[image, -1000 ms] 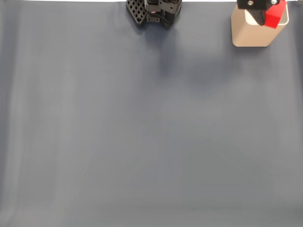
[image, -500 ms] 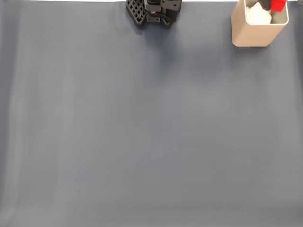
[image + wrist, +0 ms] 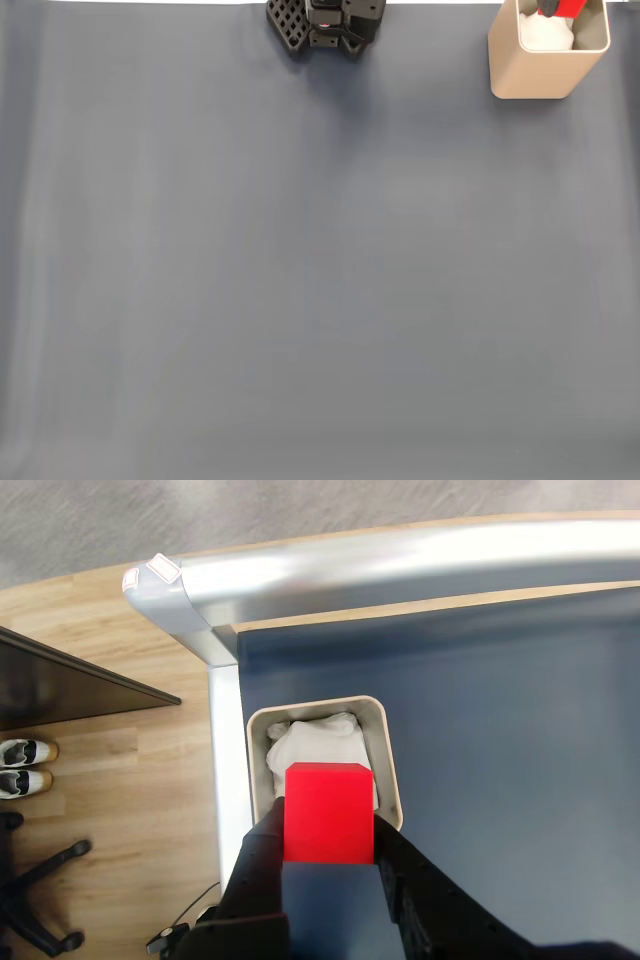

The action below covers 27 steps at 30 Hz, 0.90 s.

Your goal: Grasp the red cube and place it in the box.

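Wrist view, closest part: the pincer [image 3: 330, 835] comes up from the bottom middle of the frame, with 2 black fingers [image 3: 262, 855], 1 on each side.
Pincer state: squeezed tight on the red cube [image 3: 329, 812], touching its left and right faces.
Cube place: in the lower middle of the wrist view, held up in the air, not resting on anything.
Cube to box: the box [image 3: 258, 750] sits just past the cube, toward the middle of the frame. The cube covers the near part of the box's mouth, so I think it hangs right above the opening.
Inside the box: something white and crumpled [image 3: 315, 742] lies at the bottom.
Size check: the cube looks a bit smaller than the mouth, so it should fit with a little room on every side.
Next move, my guess: the way to go is straight down. Letting go here should drop the cube in.
Farther off: the blue mat [image 3: 520, 730], then a wooden floor at the left.
Fixed view: the box [image 3: 535, 72] stands at the upper right corner, with a bit of red [image 3: 566, 8] above its mouth at the top edge.
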### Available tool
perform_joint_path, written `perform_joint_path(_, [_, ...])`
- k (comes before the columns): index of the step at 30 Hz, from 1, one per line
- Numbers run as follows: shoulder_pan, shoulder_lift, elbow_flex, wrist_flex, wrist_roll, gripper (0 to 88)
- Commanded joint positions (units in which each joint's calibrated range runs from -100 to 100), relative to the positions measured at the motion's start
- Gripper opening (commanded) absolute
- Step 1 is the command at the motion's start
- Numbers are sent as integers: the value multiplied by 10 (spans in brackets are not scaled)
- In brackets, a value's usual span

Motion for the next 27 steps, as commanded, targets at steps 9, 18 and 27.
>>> perform_joint_path(9, [0,-14,11,-9,19,2])
perform_joint_path(18, [22,-21,10,-14,41,2])
perform_joint_path(27, [31,-38,9,-15,61,2])
